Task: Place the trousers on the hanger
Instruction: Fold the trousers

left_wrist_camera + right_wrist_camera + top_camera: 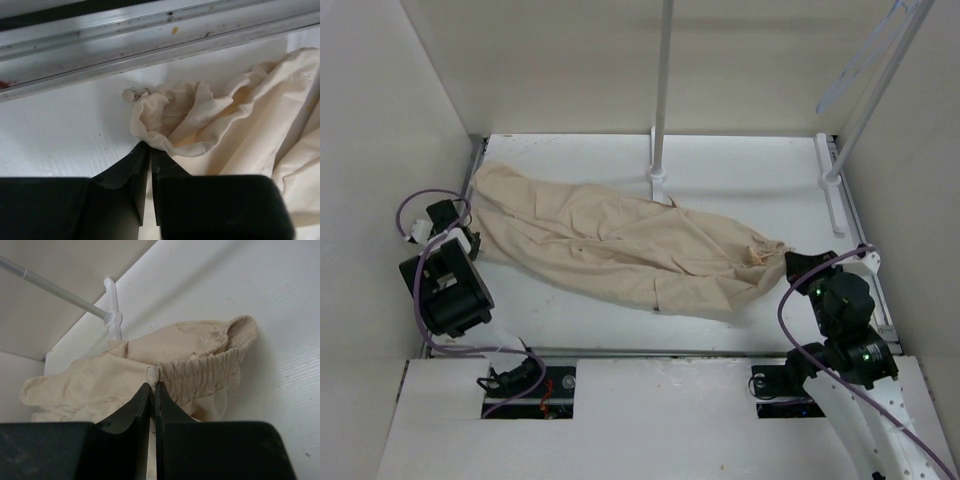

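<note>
The beige trousers (620,245) lie wrinkled across the table, with the leg ends at the far left and the gathered waistband (210,362) at the right. My left gripper (472,240) sits at a leg end; in the left wrist view its jaws (149,147) are shut at the edge of the hem (165,120). My right gripper (790,263) is at the waistband, shut on a pinch of it (156,382). The pale bluish hanger (835,90) hangs high at the back right, away from both grippers.
A white rack stands at the back, with one upright pole (662,90) behind the trousers and a slanted pole (880,90) at the right, each on a foot (830,190). A metal rail (150,45) runs along the left edge. White walls close in three sides.
</note>
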{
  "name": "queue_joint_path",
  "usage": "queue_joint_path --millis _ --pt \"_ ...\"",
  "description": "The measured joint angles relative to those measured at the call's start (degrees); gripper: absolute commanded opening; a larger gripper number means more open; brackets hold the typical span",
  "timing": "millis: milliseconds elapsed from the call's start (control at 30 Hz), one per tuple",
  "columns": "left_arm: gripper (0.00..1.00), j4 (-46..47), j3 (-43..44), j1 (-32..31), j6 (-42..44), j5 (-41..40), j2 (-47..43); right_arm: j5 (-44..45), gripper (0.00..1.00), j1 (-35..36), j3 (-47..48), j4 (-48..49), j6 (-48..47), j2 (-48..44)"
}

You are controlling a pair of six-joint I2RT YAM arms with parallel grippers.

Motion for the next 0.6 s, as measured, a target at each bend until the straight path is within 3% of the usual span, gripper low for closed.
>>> queue_joint_path --millis 167,267,600 --pt "0.02 -0.39 0.72 -3.43 -0.15 -2.64 -3.78 2.73 0.02 -0.63 0.31 -0.94 0.04 0.22" --pt "0.02 -2.12 5.57 -6.6 -0.17 -4.28 -6.78 2.99 0.02 -2.8 2.27 -1.22 0.07 3.93" --pt "0.02 -13.92 37.35 -8.5 -0.13 -4.74 -1.05 3.48 0.02 -9.99 10.54 4.59 -0.22 21.66"
